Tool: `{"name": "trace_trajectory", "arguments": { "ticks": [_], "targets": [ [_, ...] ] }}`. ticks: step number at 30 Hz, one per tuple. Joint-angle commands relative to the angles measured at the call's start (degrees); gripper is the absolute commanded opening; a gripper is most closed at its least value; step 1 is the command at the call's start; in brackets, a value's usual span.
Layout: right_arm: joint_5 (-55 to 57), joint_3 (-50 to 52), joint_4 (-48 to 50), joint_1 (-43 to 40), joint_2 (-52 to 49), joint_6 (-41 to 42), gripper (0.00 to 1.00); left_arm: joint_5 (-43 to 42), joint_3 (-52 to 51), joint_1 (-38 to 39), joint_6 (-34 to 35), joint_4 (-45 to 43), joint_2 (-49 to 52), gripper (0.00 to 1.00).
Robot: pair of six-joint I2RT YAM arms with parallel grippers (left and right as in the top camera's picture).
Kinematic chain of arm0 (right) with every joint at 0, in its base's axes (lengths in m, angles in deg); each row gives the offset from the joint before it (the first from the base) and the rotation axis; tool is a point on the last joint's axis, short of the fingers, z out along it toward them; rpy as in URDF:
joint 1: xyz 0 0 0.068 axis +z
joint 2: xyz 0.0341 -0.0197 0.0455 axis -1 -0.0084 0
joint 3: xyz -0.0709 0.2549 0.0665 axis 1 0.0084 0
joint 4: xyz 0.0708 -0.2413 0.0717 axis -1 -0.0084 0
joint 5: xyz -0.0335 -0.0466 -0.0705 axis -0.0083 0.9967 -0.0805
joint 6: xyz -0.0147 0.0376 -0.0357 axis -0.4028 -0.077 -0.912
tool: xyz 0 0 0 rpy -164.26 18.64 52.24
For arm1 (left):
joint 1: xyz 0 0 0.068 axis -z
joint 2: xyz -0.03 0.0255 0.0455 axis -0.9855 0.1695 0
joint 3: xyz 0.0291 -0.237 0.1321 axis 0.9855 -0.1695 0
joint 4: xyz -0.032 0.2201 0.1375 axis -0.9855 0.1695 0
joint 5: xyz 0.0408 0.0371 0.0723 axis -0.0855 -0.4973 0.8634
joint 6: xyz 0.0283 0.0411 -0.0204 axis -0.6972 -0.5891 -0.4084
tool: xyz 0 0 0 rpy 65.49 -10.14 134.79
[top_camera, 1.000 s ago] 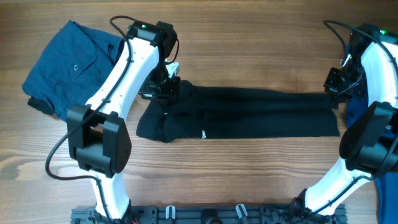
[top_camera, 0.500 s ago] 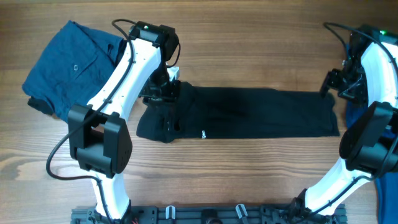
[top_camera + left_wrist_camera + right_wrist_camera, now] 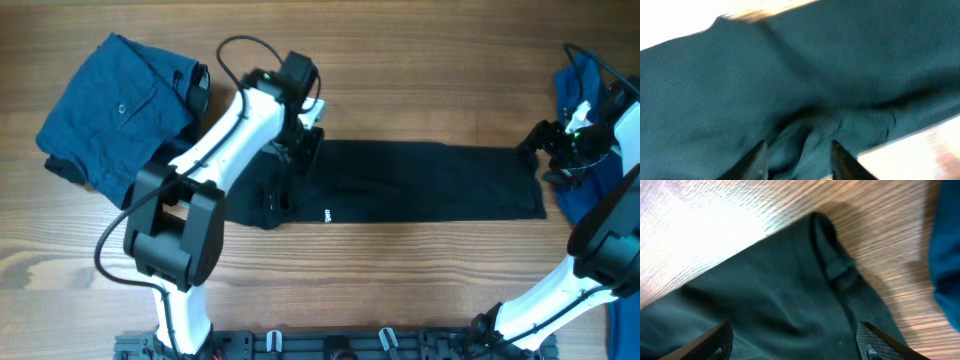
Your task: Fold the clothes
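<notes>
The clothes here are chiefly a black T-shirt (image 3: 420, 185), lying as a long folded strip across the table's middle, a small white logo (image 3: 327, 213) near its front edge. My left gripper (image 3: 298, 158) hovers over the strip's left part at the far edge. In the left wrist view the left gripper (image 3: 799, 152) is open, with rumpled black cloth (image 3: 790, 65) below it. My right gripper (image 3: 536, 160) stands wide open at the strip's right end. The right wrist view has the right gripper (image 3: 794, 335) over the shirt's corner (image 3: 830, 255), gripping nothing.
A darker blue buttoned garment (image 3: 110, 110) lies folded at the back left. A plain blue shirt (image 3: 580, 200) lies at the right edge, also visible as blue cloth (image 3: 947, 255) in the right wrist view. Bare wooden table (image 3: 400, 80) lies behind and in front of the strip.
Both grippers have opened and let go of the black T-shirt. The left gripper moved right along the far edge. The right gripper moved down and turned.
</notes>
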Motion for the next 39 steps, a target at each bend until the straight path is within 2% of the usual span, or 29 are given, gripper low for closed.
{"name": "trace_trajectory", "arguments": {
  "ticks": [1, 2, 3, 8, 14, 16, 17, 19, 22, 25, 32, 35, 39],
  "targets": [
    [-2.45, 0.33, 0.26, 0.44, 0.90, -1.16, 0.79, -1.03, -3.23, 1.79, -0.07, -2.99, -0.72, 0.22],
    [-2.47, 0.33, 0.26, 0.44, 0.90, -1.14, 0.79, -1.55, -3.21, 2.21, 0.04, -2.49, -0.74, 0.09],
    [-2.47, 0.33, 0.24, 0.44, 0.90, -1.11, 0.79, -1.99, -3.21, 2.67, 0.63, -1.44, -0.94, 0.04],
    [-2.47, 0.33, 0.26, 0.44, 0.90, -0.96, 0.76, -6.19, -3.19, 5.20, 1.22, 3.23, -1.55, 0.04],
    [-2.45, 0.33, 0.28, 0.44, 0.90, -0.96, 0.75, -6.49, -3.21, 10.01, 4.20, 7.19, -1.57, 0.04],
    [-2.45, 0.33, 0.31, 0.44, 0.90, -0.94, 0.75, -6.49, -3.21, 11.45, 4.39, 7.78, -1.57, 0.18],
    [-2.45, 0.33, 0.28, 0.44, 0.90, -0.96, 0.75, -6.47, -3.19, 11.85, 4.61, 8.13, -1.60, 0.07],
    [-2.47, 0.33, 0.33, 0.44, 0.90, -0.94, 0.75, -5.05, -3.06, 11.91, 4.92, 8.09, -2.43, 0.04],
    [-2.47, 0.33, 0.59, 0.44, 0.90, -0.90, 0.75, 3.91, -2.27, 10.40, 7.63, 6.03, -4.96, 0.04],
    [-2.45, 0.33, 0.63, 0.44, 0.90, 0.09, 0.75, 10.08, -2.27, 7.69, 9.07, 0.37, -6.32, 0.04],
    [-2.45, 0.33, 0.68, 0.44, 0.90, 0.11, 0.75, 10.54, -2.47, -0.24, 8.61, -9.09, -5.57, 0.04],
    [-2.45, 0.33, 0.66, 0.44, 0.90, 0.13, 0.75, 10.49, -3.02, -2.34, 8.09, -9.53, -3.67, 0.04],
    [-2.45, 0.33, 0.59, 0.44, 0.90, 0.13, 0.75, 4.44, -3.39, -1.49, 5.57, -8.02, -0.11, 0.04]
  ]
}}
